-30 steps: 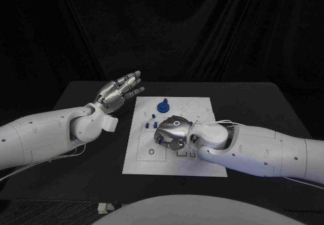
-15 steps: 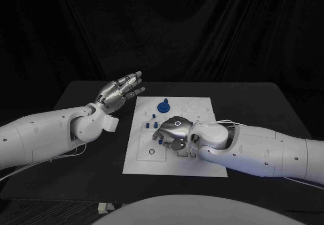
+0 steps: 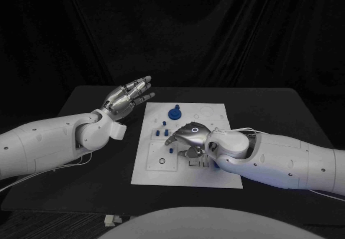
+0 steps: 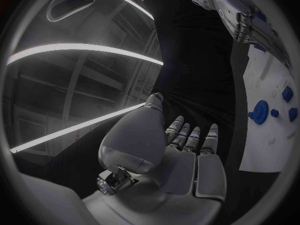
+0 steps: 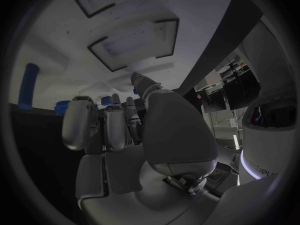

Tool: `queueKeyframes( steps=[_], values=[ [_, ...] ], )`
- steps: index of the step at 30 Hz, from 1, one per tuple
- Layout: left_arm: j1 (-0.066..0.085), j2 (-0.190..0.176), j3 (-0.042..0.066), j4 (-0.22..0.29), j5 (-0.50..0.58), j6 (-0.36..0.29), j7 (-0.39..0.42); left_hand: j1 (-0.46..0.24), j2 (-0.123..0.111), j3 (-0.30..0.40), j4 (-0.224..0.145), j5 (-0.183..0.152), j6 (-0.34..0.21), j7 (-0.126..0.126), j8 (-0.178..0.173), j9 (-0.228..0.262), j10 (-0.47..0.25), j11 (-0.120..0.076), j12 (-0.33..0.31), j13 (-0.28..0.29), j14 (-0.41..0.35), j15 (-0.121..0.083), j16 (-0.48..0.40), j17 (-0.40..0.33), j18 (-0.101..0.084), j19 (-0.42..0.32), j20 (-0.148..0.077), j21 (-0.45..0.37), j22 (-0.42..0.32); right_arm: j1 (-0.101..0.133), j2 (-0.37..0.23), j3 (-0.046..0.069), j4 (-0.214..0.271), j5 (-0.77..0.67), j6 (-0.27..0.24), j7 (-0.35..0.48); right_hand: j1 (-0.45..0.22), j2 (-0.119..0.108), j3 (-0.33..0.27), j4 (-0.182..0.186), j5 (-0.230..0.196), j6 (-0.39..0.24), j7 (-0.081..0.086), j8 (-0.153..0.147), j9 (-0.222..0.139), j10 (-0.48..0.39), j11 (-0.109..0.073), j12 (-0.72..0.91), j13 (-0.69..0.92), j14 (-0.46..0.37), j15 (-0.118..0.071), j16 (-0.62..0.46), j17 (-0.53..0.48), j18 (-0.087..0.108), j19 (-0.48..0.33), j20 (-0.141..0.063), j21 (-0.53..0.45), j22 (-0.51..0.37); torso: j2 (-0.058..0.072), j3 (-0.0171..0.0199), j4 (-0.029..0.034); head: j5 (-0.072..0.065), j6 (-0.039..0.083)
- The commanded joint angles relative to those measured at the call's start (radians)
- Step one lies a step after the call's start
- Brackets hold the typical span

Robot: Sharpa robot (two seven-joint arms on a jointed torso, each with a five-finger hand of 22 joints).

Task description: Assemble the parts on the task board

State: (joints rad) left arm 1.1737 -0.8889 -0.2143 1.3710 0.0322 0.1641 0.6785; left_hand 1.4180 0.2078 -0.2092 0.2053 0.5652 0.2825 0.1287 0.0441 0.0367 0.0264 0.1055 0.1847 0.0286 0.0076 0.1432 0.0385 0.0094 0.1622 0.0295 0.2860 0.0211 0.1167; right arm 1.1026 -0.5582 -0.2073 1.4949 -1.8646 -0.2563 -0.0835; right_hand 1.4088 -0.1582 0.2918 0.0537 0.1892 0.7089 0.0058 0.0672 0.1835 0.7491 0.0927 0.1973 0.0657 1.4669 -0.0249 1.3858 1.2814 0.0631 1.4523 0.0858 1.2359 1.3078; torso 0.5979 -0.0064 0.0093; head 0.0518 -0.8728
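- Since the earlier frames, the right hand (image 3: 188,137) has barely moved and has only opened a little.
- Over the middle of the task board (image 3: 154,169), the right hand hangs palm down with its fingers curled inward; whether anything sits between them cannot be told.
- From the right wrist view, the same fingers (image 5: 94,122) bend over the board's white surface, with a blue cylinder (image 5: 28,85) lying nearby.
- Off the task board's far-left corner, the left hand (image 3: 128,97) is raised above the black table (image 3: 86,99), fingers spread apart and holding nothing.
- At the task board's far end stands a larger round blue part (image 3: 174,113).
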Motion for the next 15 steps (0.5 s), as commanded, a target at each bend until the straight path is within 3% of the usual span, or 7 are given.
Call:
queueKeyframes(
  steps=[1,2,4,8,11,13,15],
  values=[
    [-0.001,-0.002,0.001,0.004,0.006,0.010,0.078,0.009,-0.002,0.004,-0.004,0.004,0.010,0.002,0.005,0.002,-0.002,0.006,0.004,-0.001,0.001,0.009,0.004,0.001,0.015,0.001,0.004,0.001,0.002,0.019,-0.032,0.000,0.023,-0.021,-0.103,-0.029,0.017,-0.008,-0.068,0.080,-0.034,0.016,-0.002,0.012,-0.012,-0.027,-0.001,0.001,0.000,0.039,0.005,0.009,0.013,0.009,0.003,-0.002,0.001,0.167,0.000,0.0003,0.0002,0.006,0.000],
    [-0.001,-0.002,0.001,0.004,0.006,0.010,0.077,0.009,-0.002,0.004,-0.004,0.004,0.010,0.002,0.005,0.002,-0.002,0.006,0.004,-0.001,0.001,0.009,0.004,0.001,0.015,0.001,0.004,0.001,0.002,0.028,-0.043,0.000,0.030,-0.022,-0.117,-0.027,0.014,-0.015,-0.078,0.096,-0.041,0.018,-0.001,0.013,-0.014,-0.028,0.001,0.003,0.000,0.039,0.004,0.011,0.017,0.008,0.004,-0.002,0.004,0.168,0.000,0.0002,0.0002,0.007,0.000],
    [-0.001,-0.003,0.001,0.005,0.006,0.009,0.076,0.009,-0.002,0.004,-0.004,0.004,0.012,0.003,0.006,0.002,-0.002,0.006,0.004,-0.001,0.001,0.009,0.005,0.001,0.015,0.001,0.004,0.001,0.002,0.055,-0.072,0.000,0.050,-0.018,-0.142,-0.022,-0.023,-0.039,-0.194,0.247,-0.058,0.041,0.002,0.018,-0.028,-0.022,0.004,0.010,-0.001,0.056,0.004,0.037,0.053,0.001,0.025,-0.001,0.039,0.178,-0.001,0.0001,0.0001,0.007,0.000],
    [-0.001,-0.004,0.001,0.005,0.006,0.008,0.075,0.009,-0.002,0.004,-0.004,0.004,0.012,0.003,0.006,0.002,-0.002,0.006,0.004,-0.001,0.001,0.009,0.005,0.001,0.015,0.001,0.004,0.001,0.002,0.114,-0.125,0.000,0.085,0.019,-0.131,-0.023,-0.085,-0.068,-0.242,0.245,-0.077,0.055,-0.009,0.016,-0.033,-0.015,0.004,0.008,-0.001,0.057,0.003,0.040,0.056,0.000,0.029,-0.003,0.045,0.179,-0.002,-0.0003,-0.0002,0.008,0.000],
    [-0.001,-0.003,0.001,0.003,0.006,0.007,0.077,0.010,-0.002,0.004,-0.005,0.006,0.014,0.004,0.007,0.002,-0.002,0.006,0.006,0.000,0.001,0.010,0.005,0.002,0.015,0.001,0.004,0.001,0.002,0.152,-0.161,0.000,0.100,0.045,-0.090,-0.026,-0.092,-0.065,-0.240,0.245,-0.073,0.056,-0.009,0.015,-0.034,-0.016,0.005,0.007,-0.002,0.058,0.004,0.042,0.059,0.000,0.030,-0.003,0.046,0.180,-0.002,0.0004,0.0008,0.002,0.000],
    [-0.001,-0.002,0.001,0.003,0.006,0.006,0.081,0.011,0.000,0.006,-0.006,0.009,0.017,0.005,0.008,0.002,-0.002,0.005,0.005,-0.001,0.001,0.013,0.006,0.002,0.015,0.001,0.004,0.001,0.002,0.167,-0.178,0.000,0.104,0.054,-0.069,-0.028,-0.125,-0.092,-0.262,0.247,-0.080,0.069,-0.021,0.019,-0.035,-0.019,0.006,0.002,-0.002,0.058,0.004,0.042,0.058,0.000,0.029,-0.003,0.043,0.179,-0.002,0.0004,0.0012,-0.001,0.000],
    [-0.001,0.000,0.001,0.002,0.006,0.007,0.086,0.011,0.003,0.007,-0.005,0.009,0.023,0.004,0.010,0.003,-0.003,0.002,0.006,0.000,0.002,0.018,0.009,0.002,0.014,0.002,0.005,0.001,0.003,0.180,-0.194,0.000,0.101,0.062,-0.046,-0.028,-0.150,-0.101,-0.270,0.247,-0.085,0.078,-0.038,0.019,-0.036,-0.010,0.007,0.002,-0.001,0.058,0.005,0.041,0.057,0.000,0.030,-0.003,0.043,0.179,-0.002,0.0006,0.0018,-0.002,0.000]
  ],
)
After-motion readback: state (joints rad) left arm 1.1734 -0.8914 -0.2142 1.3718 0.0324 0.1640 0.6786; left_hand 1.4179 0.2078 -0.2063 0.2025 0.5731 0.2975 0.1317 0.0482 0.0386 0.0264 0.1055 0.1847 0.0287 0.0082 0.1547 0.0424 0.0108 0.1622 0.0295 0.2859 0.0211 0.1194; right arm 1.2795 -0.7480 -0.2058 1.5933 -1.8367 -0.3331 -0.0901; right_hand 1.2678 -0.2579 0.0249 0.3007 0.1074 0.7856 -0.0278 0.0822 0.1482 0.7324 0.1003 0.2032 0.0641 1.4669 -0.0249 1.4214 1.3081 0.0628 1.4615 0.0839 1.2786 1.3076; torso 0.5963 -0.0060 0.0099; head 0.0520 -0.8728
